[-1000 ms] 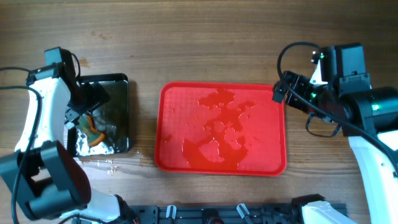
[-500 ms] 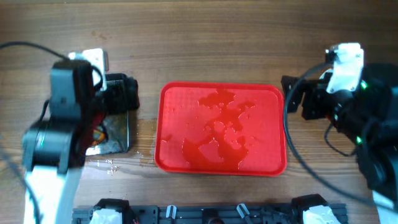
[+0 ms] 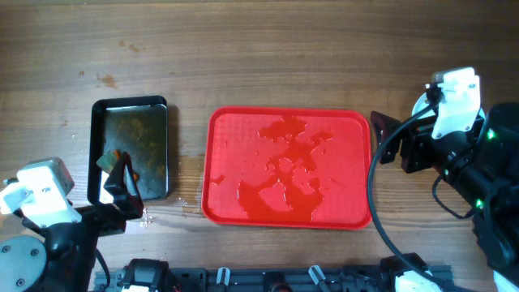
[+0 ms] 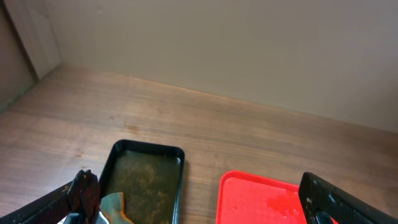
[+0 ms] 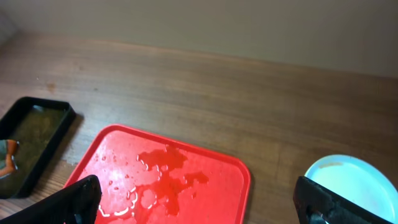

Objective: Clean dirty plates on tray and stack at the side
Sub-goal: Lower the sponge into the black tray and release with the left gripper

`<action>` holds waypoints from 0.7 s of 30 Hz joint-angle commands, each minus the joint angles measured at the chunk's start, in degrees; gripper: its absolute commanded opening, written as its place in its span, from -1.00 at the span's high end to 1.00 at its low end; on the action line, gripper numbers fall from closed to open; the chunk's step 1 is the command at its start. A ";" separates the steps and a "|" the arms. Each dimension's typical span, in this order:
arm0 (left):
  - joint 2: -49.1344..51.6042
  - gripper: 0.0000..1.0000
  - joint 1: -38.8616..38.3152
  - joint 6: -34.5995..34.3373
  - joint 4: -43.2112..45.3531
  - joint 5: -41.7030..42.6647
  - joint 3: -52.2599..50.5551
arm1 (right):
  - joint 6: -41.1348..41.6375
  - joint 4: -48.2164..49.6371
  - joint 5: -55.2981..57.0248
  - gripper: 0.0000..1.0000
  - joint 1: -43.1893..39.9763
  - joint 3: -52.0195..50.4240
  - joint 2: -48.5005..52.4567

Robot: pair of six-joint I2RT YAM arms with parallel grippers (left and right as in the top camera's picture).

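Note:
The red tray lies mid-table with puddles of water on it and no plates on it. It also shows in the left wrist view and the right wrist view. One pale mint-blue plate lies on the table right of the tray; I cannot tell if others lie under it. My right arm hides it in the overhead view. My left gripper is open and empty over the black pan's front edge. My right gripper is open and empty at the tray's right rim.
A black metal pan of murky water lies left of the tray, with a green-orange sponge in its front corner. Water drops lie on the wood in front of the pan.
My left arm has risen well up over the pan's front edge. My right arm has drawn slightly back to the right. Tray and pan have not moved.

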 commanded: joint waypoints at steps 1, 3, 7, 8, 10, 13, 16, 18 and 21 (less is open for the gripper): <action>-0.70 -1.00 -0.22 -0.52 -1.03 -2.05 0.22 | -1.14 -1.31 1.42 -0.99 0.33 0.66 2.54; -0.70 -1.00 -0.22 -0.52 -1.33 -2.05 0.22 | -1.14 -2.03 1.44 -0.99 0.33 0.63 4.33; -0.70 -1.00 -0.22 -0.52 -1.49 -2.05 0.22 | -0.94 -5.11 1.42 -0.99 0.33 0.63 7.89; -0.70 -1.00 -0.22 -0.52 -1.55 -2.05 0.22 | -0.94 -5.75 1.40 -1.00 0.33 0.63 8.55; -0.70 -1.00 -0.22 -0.52 -2.49 -2.05 0.22 | -0.96 -6.03 1.42 -1.00 0.33 0.66 9.11; -0.70 -1.00 -0.22 -0.52 -4.17 -2.08 0.22 | -1.03 -5.53 1.44 -0.99 0.33 0.66 9.20; -0.70 -1.00 -0.22 -0.52 -5.16 -2.05 0.22 | -1.11 -5.33 1.44 -0.99 0.33 0.63 9.27; -0.70 -1.00 -0.22 -0.52 -5.42 -2.05 0.22 | -1.11 -5.42 1.44 -0.99 0.33 0.63 9.33; -0.70 -1.00 -0.22 -0.52 -5.44 -2.05 0.22 | -1.09 -5.40 1.42 -0.99 0.33 0.63 9.31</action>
